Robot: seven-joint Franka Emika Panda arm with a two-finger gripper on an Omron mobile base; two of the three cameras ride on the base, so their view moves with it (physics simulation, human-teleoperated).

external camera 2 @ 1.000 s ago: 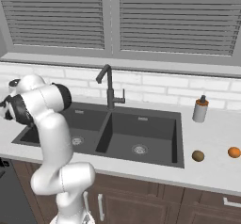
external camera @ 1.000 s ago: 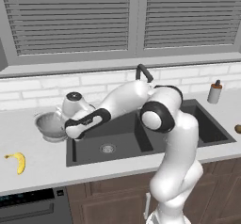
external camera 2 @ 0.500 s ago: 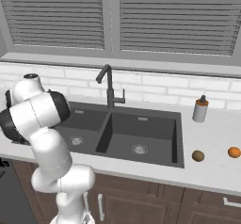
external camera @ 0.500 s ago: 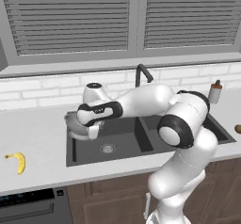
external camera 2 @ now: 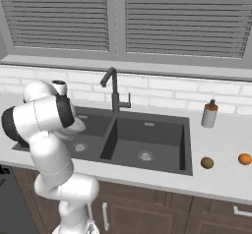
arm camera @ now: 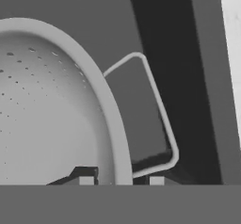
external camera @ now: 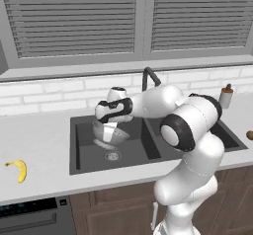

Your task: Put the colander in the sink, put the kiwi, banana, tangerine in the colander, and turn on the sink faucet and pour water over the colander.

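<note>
Having swung the colander (external camera: 109, 134) off the table and over the sink's (external camera: 89, 155) left basin, we keep our jaws clamped on its rim, ready to lower.

The colander (arm camera: 52, 119) looks like brushed metal, pale silver with a soft shine, pierced with fine small holes; its thin handle (arm camera: 155, 119) is a smooth wire loop. The sink (external camera 2: 162, 134) is matt dark grey, smooth, with a shiny metal drain (external camera 2: 145, 156) in the basin. The sink faucet (external camera 2: 115, 91) is dark and matt. The desk (external camera: 34, 150) is pale, smooth and without gloss. The cabinet fronts (external camera 2: 147, 211) below look like brown wood. The banana (external camera: 19, 170) has matt yellow skin, the kiwi (external camera 2: 207, 162) a dull brown one, the tangerine (external camera 2: 244, 159) a smooth orange one.
</note>
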